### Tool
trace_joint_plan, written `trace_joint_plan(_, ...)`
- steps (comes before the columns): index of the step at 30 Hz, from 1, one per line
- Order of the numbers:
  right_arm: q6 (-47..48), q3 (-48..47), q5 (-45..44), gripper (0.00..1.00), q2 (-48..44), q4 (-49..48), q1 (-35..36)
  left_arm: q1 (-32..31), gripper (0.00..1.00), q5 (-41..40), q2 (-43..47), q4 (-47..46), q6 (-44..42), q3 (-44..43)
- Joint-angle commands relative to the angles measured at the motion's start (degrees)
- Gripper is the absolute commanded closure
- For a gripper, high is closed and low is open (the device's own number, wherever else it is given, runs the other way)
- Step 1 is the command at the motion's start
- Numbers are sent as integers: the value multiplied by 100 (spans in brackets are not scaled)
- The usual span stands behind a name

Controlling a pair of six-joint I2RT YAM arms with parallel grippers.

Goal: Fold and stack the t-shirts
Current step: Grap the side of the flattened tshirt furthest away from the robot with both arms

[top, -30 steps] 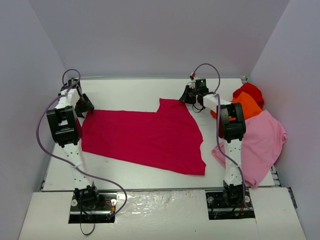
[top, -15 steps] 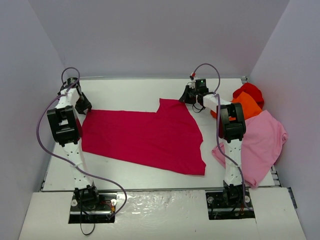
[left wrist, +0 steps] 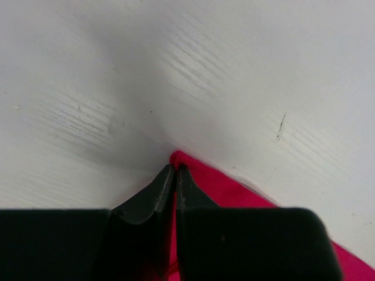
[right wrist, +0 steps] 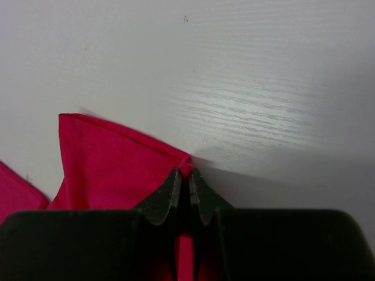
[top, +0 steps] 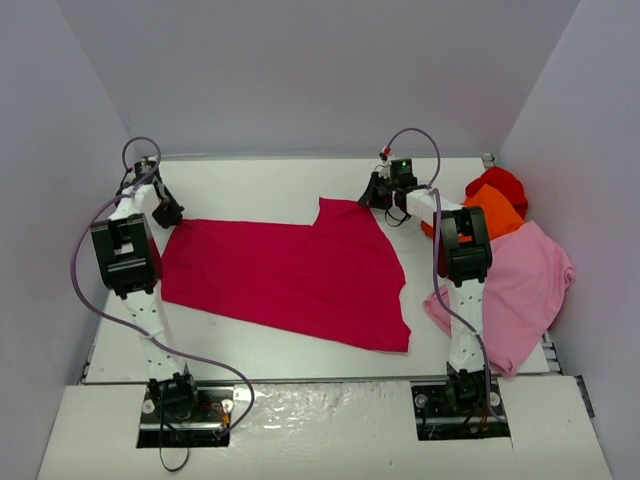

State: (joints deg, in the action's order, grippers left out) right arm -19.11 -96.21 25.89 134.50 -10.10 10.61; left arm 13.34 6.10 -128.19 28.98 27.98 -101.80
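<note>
The two black fingers (right wrist: 163,204) enter from the bottom edge and meet at their tips, pinched closed on a raised edge of the crimson shirt (right wrist: 99,167). The cloth spreads to the left of the fingers, its squared corner lying flat on the white tabletop (right wrist: 263,76). More crimson cloth shows at the far left edge. To the right of the fingers, a shadow falls across the tabletop

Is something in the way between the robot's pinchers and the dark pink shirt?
No, nothing visible is in the way. The left gripper and the right gripper are each shut on a far corner of the crimson shirt.
</note>
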Motion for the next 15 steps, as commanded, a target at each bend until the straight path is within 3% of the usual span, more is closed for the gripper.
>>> trace_joint_plan(1,263,136,-313,100,-140,1156,64,-34,100,-27,634,-89,190,604)
trace_joint_plan(8,390,134,-675,100,-972,1335,81,-27,100,-341,1576,342,105,486)
trace_joint_plan(15,424,312,-778,100,-1900,1453,167,-34,100,-358,2586,167,154,1010)
